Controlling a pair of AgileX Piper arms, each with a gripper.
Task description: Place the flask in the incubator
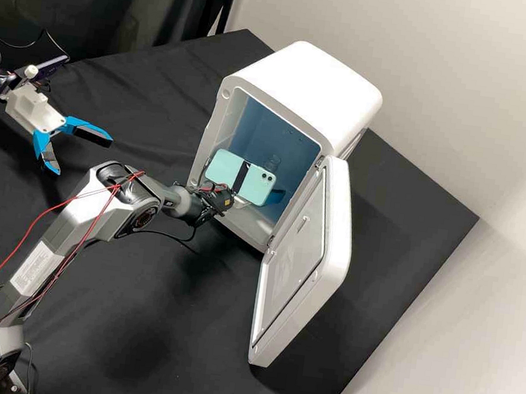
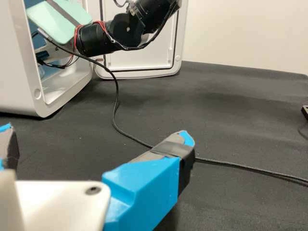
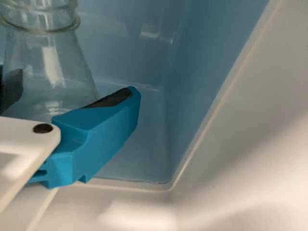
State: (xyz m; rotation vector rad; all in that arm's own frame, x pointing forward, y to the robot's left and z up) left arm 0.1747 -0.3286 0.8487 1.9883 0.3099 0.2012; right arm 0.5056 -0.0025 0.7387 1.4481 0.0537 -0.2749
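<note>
A clear glass flask (image 3: 45, 72) stands upright inside the pale blue chamber of the white incubator (image 1: 314, 88), near the two open blue fingers (image 3: 91, 139) of the right gripper (image 3: 72, 89). The fingers are spread wide and do not grip the flask. Whether its base touches the chamber floor cannot be told, as the gripper hides it.

In the high view the right arm (image 1: 115, 204) stretches across the black bench (image 1: 165, 313) and in through the incubator's doorway. A pale green phone (image 1: 240, 178) strapped to its wrist blocks the fingers from sight, and red wires (image 1: 49, 222) run along the arm's grey links.

The incubator's door (image 1: 313, 254) is swung wide open toward the near side of the bench, its inner face turned to the arm (the left wrist view shows the same doorway and the wrist from bench level).

Well apart from the incubator, at the bench's far left, the left gripper (image 1: 83, 154) is held above the cloth with its fingers spread wide and nothing between them. In its own wrist view one blue finger (image 2: 159, 168) points across the bench, where a thin black cable (image 2: 115, 115) trails from the right arm's wrist down and over the cloth.
</note>
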